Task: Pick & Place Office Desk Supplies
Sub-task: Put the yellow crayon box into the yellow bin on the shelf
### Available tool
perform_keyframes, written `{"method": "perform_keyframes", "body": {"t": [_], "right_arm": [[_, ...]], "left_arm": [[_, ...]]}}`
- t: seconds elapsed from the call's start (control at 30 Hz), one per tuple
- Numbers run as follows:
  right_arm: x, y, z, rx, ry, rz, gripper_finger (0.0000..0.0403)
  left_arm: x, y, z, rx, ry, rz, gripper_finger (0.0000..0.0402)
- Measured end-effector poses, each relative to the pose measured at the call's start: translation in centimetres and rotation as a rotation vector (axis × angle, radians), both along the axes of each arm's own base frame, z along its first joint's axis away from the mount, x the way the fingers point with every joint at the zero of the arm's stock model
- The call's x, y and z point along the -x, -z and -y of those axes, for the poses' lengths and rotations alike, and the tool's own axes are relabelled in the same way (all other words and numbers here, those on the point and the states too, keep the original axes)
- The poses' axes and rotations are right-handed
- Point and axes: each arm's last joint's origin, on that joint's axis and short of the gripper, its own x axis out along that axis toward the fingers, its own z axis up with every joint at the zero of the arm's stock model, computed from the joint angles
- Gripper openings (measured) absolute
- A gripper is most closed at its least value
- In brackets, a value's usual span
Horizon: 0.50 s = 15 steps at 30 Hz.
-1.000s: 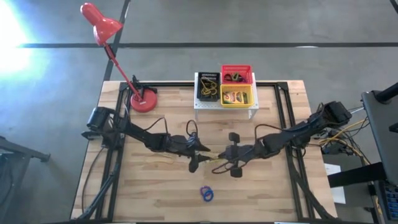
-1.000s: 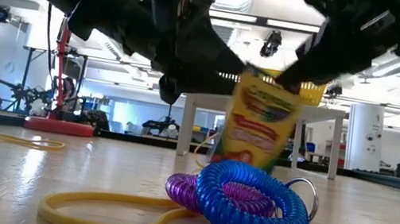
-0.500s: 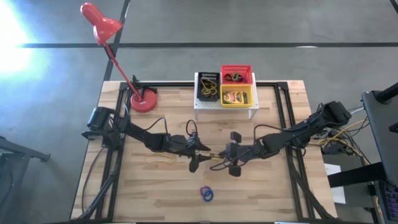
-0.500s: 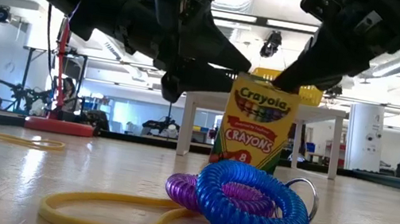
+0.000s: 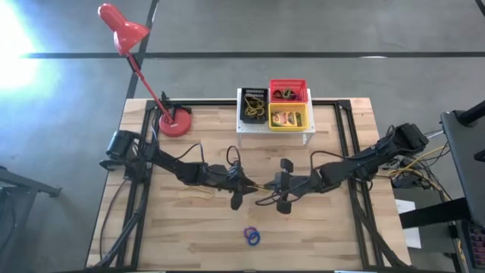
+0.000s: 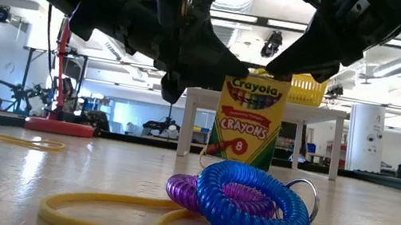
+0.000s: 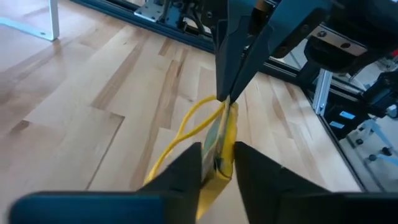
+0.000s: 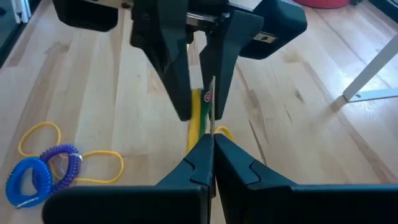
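A yellow-and-green crayon box stands upright at mid-table between my two grippers, its printed face toward the near edge. My left gripper comes from the left and is shut on the box. My right gripper comes from the right, shut on the box's top. A thin yellow rubber band loops beside the box; whether it is caught in the hold does not show. A blue coil ring hides the box's lower end. My left gripper pinches the box's two broad faces between its two fingers, in the box's upper part. The fingers slant down from the table's left. The box stays upright between them. My right gripper is shut on the top edge of the box, pinched between its fingertips. The fingers slant down from the table's right. The box hangs upright below them; whether its lower end touches the table is hidden.
At the far edge a white stand carries a black, a red and a yellow bin. A red desk lamp stands far left. Blue and purple coil rings lie near the front edge, and another yellow band lies left of centre.
The crayon box hung tilted and swinging from my right gripper. It has come upright and shifted a little toward the table's left, and now sits between my left gripper's fingers. My right gripper has moved slightly left with it.
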Motion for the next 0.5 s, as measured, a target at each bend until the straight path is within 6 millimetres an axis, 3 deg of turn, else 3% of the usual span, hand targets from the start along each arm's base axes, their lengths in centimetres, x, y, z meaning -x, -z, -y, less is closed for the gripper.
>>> {"method": "perform_keyframes", "body": {"t": [0.2, 0.33, 0.5], "right_arm": [[-0.1, -0.1, 0.2, -0.006, 0.008, 0.016, 0.001], [-0.1, -1.0, 0.6, -0.038, -0.006, 0.027, 0.0039], [0.1, -1.9, 1.2, -0.107, -0.046, 0.041, 0.011]], "left_arm": [[0.0, 0.0, 0.0, -0.046, 0.006, 0.006, 0.0017], [0.1, 0.2, -0.1, -0.056, -0.009, -0.014, 0.0014], [0.3, 0.7, -0.2, -0.082, -0.032, -0.072, 0.0022]]}}
